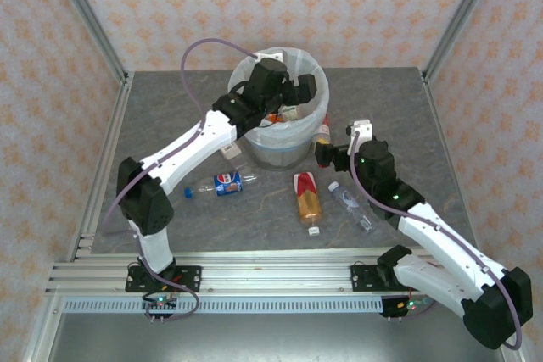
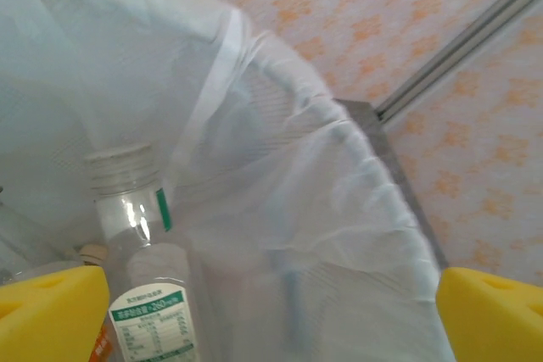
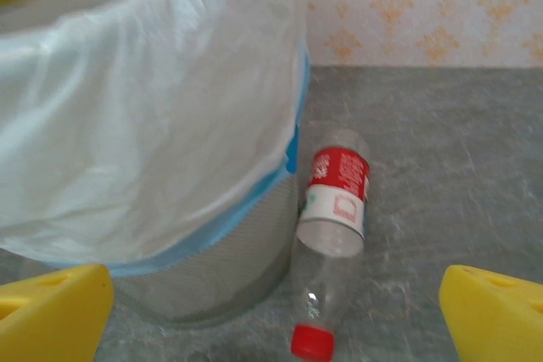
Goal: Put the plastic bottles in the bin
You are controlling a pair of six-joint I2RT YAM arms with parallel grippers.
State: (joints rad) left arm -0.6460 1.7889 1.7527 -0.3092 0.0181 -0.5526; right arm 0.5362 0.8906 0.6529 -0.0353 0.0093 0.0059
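**Tight at the bin, open to the right**

Over the bin [image 1: 284, 152], your left gripper [image 1: 297, 99] has a clear bottle [image 2: 140, 243] close below. Ahead of your right gripper [image 1: 329, 157], a red-labelled bottle [image 3: 337, 201] lies just beside the bin wall, leaving no gap there; bare table [image 3: 450, 167] opens on its right.

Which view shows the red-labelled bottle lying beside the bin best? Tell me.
Right wrist: the red-labelled bottle lies close up beside the bin, red cap nearest the camera. Top external shows it small, from above, at the bin's right side.
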